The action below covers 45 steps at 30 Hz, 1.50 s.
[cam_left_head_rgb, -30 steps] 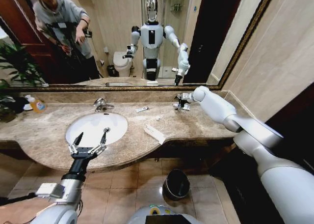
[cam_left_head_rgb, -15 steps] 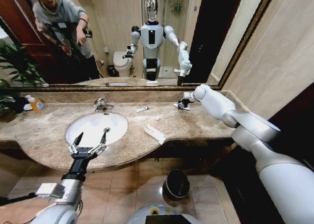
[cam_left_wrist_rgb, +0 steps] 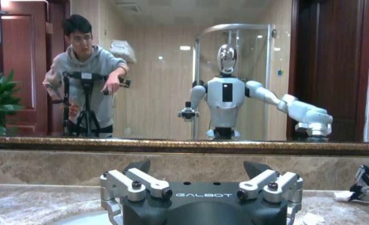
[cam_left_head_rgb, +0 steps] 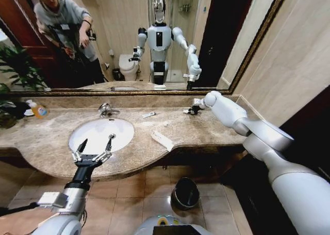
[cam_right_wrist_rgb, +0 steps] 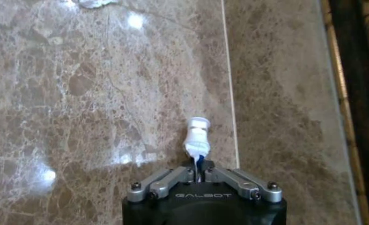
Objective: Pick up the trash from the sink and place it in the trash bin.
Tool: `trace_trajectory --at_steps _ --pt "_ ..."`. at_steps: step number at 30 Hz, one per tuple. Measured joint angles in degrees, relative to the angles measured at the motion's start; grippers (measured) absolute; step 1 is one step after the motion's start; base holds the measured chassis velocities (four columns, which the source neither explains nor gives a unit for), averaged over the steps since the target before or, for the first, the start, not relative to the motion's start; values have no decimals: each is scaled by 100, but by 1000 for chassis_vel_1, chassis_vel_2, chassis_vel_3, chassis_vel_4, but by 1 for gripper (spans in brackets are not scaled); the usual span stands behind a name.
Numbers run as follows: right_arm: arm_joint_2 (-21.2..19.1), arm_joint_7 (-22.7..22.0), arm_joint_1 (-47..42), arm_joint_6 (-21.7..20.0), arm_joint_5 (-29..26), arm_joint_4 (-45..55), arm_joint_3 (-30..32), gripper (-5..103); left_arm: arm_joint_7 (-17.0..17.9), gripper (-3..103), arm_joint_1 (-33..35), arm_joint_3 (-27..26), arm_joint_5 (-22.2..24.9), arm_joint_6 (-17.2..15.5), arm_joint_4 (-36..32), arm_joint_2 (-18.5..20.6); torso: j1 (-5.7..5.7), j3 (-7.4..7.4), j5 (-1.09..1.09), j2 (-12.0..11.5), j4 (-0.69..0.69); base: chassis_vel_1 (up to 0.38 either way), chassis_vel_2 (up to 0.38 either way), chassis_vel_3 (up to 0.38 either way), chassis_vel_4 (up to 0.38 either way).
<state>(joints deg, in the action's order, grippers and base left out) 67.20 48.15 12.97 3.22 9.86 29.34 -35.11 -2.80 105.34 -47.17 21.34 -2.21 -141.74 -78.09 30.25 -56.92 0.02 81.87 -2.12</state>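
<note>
Fingers of the right gripper [cam_right_wrist_rgb: 198, 174] are pinched together on the squeezed body of a small white tube [cam_right_wrist_rgb: 195, 137], the flattened part behind the cap suiting so narrow a grip, at the far right of the marble counter [cam_left_head_rgb: 206, 129] by the backsplash. Idle, the left gripper [cam_left_head_rgb: 95, 145] hangs spread wide over the sink's [cam_left_head_rgb: 77, 134] near rim. A long white packet [cam_left_head_rgb: 162, 140] lies right of the basin. The trash bin [cam_left_head_rgb: 185, 192] stands on the floor; its contents cannot be made out.
</note>
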Motion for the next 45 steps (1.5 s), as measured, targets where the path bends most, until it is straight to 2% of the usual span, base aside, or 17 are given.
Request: trace_trajectory --at_steps 2,11,18,21,23,24,25,27,30,32,33,35,36,40,41,43,45 --pt "-38 1 -9 -17 -14 44 53 2 0 100 0 0 0 0 0 0 -1 1 -1 0 0 0 0 0 0" --pt "-212 -218 -209 -19 -17 243 427 0 0 100 0 0 0 0 0 0 -2 1 0 0 1 0 0 0 0" --pt "-697 -719 -691 -349 -424 1190 1419 0 0 100 0 0 0 0 0 0 -2 2 0 0 -2 0 0 0 0" --pt "-1592 -823 -1220 -898 -1221 2412 1847 0 0 100 0 0 0 0 0 0 -2 2 0 0 -3 0 0 0 0" --pt "-1766 -831 -1333 -953 -1322 2607 1931 0 -1 100 0 0 0 0 0 0 -2 2 -2 0 -3 0 0 0 0" --pt "-2373 -851 -1890 -1096 -1603 3324 2418 0 1 100 0 0 0 0 0 0 -3 3 -1 1 1 0 0 0 0" --pt "-2668 -878 -2266 -1147 -1732 3707 2783 0 -1 100 0 0 0 0 0 0 -4 3 3 1 4 0 0 0 0" --pt "-2891 -927 -2606 -1170 -1842 4009 3107 0 0 100 0 0 0 0 0 0 -4 3 4 1 4 0 0 0 0" --pt "-3525 -1265 -4055 -1188 -2430 5046 4197 0 1 100 0 0 0 0 0 0 -7 5 3 3 12 0 0 0 0" --pt "-3565 -1357 -4270 -1182 -2563 5226 4343 0 -2 100 0 0 0 0 0 0 -6 4 2 3 8 0 0 0 0" --pt "-3607 -1512 -4724 -1187 -2789 5630 4777 0 -2 100 0 0 0 0 0 1 -5 2 6 2 -2 0 0 0 0" --pt "-3589 -1645 -5556 -1206 -2960 6193 5820 0 1 100 0 0 0 0 0 0 -3 3 -12 2 -9 10 18 25 4" --pt "-3589 -1645 -5556 -1206 -2960 6193 5820 0 1 100 0 0 0 0 0 0 -3 3 -12 2 -9 20 37 51 8" --pt "-3143 -1699 -7937 -1100 -3192 7250 7991 0 0 100 0 0 0 0 0 0 -1 2 6 1 -2 8 32 18 7" --pt "-3143 -1699 -7937 -1100 -3192 7250 7991 0 0 100 0 0 0 0 0 0 -1 2 6 1 -2 0 0 0 0" --pt "-2675 -1697 -9351 -734 -3310 7770 8978 0 -1 100 0 0 0 0 0 1 -4 4 -3 2 8 0 0 0 0" --pt "-2470 -1696 -9823 -455 -3330 7915 9210 0 0 100 0 0 0 0 0 0 -6 4 -4 3 7 0 0 0 0"
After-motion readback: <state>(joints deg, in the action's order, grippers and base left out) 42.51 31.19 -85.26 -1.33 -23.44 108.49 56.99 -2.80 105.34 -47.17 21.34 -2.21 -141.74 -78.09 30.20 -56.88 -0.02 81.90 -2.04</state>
